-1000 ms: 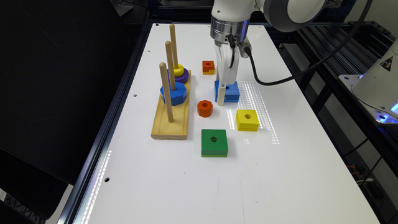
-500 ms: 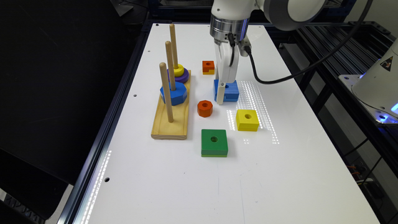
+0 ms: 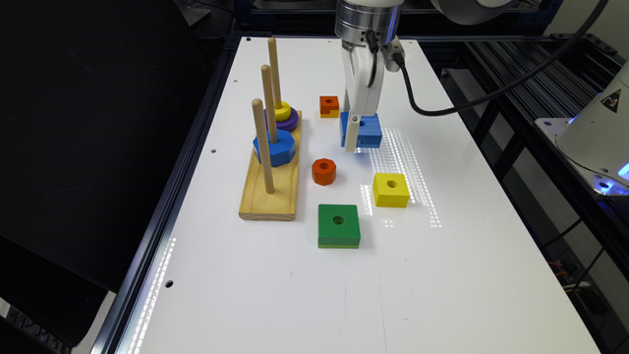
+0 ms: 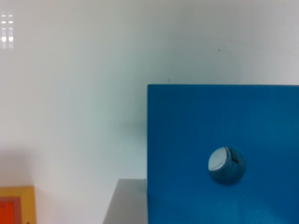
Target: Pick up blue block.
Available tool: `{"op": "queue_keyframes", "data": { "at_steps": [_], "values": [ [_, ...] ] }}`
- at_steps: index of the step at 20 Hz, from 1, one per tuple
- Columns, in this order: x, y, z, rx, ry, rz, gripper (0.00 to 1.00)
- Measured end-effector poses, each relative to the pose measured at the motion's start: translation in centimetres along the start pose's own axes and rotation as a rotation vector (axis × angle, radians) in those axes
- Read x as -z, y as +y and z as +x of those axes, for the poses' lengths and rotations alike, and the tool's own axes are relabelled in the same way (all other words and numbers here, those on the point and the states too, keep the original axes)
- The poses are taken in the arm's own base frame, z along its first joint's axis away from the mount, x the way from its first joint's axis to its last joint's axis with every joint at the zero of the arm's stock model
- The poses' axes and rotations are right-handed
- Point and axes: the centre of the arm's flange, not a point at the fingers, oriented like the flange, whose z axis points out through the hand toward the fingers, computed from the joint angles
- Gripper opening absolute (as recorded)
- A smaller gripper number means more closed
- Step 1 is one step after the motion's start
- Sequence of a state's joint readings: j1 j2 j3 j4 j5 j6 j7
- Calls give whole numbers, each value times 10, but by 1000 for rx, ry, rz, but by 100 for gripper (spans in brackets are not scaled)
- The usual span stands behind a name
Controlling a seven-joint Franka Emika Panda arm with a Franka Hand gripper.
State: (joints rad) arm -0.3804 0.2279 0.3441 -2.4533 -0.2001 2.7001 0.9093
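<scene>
Where gripper (image 3: 355, 129) hangs, blue block (image 3: 369, 130) touching.

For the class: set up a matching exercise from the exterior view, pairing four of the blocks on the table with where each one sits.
Things
1. blue block
2. green block
3. blue octagonal piece
4. yellow block

Places
A. threaded on a peg of the wooden base
B. nearest the camera of the loose blocks
C. directly under the tool
D. on the exterior view's right of the orange octagonal piece

Pairs: 1-C, 2-B, 3-A, 4-D
</scene>
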Motion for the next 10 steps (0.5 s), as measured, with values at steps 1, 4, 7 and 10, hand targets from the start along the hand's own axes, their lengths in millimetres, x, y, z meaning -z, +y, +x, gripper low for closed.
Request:
{"op": "queue_keyframes", "data": {
  "at_steps": [1, 4, 7, 10],
  "values": [
    [6, -1, 0, -1, 4, -2, 0],
    [19, -2, -2, -5, 6, -7, 0],
    [23, -2, -1, -8, 7, -8, 0],
    [26, -2, 2, -10, 14, -4, 0]
  ]
}}
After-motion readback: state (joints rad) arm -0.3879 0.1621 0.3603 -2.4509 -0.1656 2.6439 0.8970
